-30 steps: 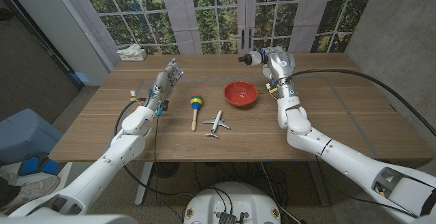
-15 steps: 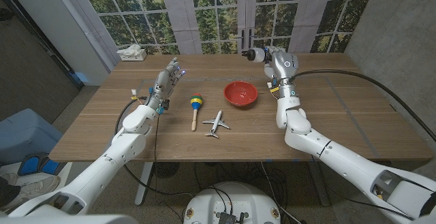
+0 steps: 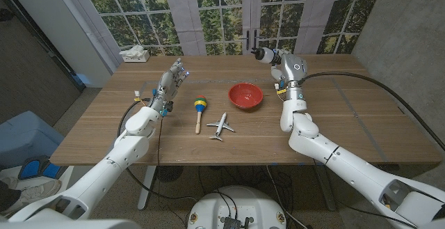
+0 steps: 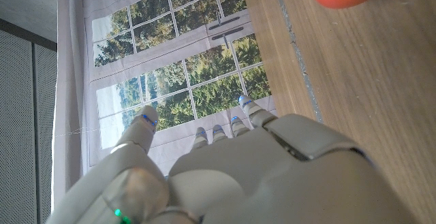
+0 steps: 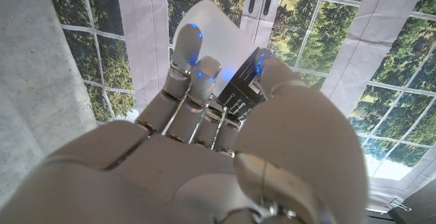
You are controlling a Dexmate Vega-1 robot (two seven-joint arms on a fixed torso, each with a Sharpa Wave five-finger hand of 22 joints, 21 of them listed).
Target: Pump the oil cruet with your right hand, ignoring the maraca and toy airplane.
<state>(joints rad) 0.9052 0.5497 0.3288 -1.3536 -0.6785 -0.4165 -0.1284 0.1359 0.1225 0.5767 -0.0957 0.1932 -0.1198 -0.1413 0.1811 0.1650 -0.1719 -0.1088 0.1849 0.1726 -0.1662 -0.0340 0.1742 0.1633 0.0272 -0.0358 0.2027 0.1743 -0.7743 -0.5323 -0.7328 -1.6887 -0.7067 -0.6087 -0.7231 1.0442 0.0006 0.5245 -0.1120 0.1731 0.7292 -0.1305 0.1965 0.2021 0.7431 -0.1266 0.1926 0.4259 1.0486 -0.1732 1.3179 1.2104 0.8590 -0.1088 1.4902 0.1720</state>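
The wooden table lies bare along its right edge. The right hand, upper centre-right, grips the oil cruet aloft beyond the red bowl. The left hand stands holding nothing, fingers extended. Maraca and toy airplane lie mid-frame.

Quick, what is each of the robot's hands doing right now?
Left hand: open, holding nothing.
Right hand: closed around the oil cruet, lifted above the table.
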